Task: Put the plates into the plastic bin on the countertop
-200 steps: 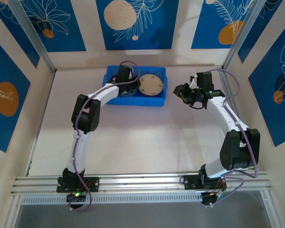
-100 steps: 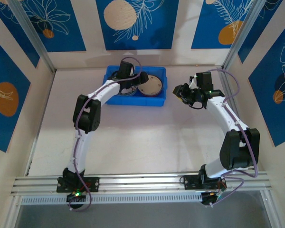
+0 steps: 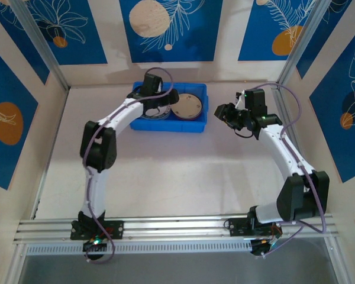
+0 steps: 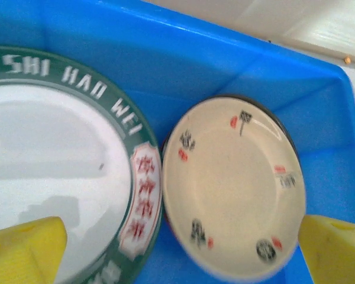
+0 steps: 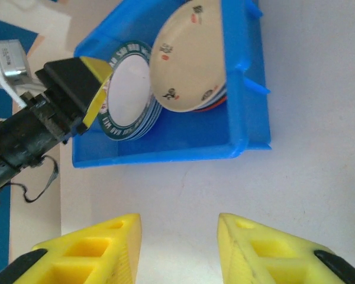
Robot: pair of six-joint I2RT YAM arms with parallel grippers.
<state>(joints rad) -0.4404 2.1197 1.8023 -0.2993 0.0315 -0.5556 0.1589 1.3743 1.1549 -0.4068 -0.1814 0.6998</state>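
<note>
Right, hovering the left gripper (image 4: pixel 177 251) low over the plastic bin (image 3: pixel 183 126) at the far side of the desk (image 3: pixel 165 177), holding the jaws wide apart and gripping nothing. Looking down at a slant from the left wrist onto two plates lying side by side inside the bin: a white plate with a green lettered rim (image 4: pixel 53 165) on the left and a cream plate with small red and dark marks (image 4: pixel 231 189) on the right. Meeting at the edges there, though not showing clearly which one is overlapping which.

Meanwhile, parking the right gripper (image 5: pixel 180 236) off to the right of the bin, above bare desk, pointing back toward the bin. Holding those jaws partly apart, with nothing between them.

Catching, from the right wrist, more rims under each top plate: a stack showing beneath the green-rimmed one, and red and dark edges peeking out from under the cream one. Not managing an exact count of either pile from here.

Reading the job as nearly wrapped up, perhaps wrapped up outright: finding every plate in view already sitting inside the bin, in two piles side by side. Leaving, by this reckoning, little beyond lifting the left arm clear of the bin, plus fetching any plate hiding behind the arms.
</note>
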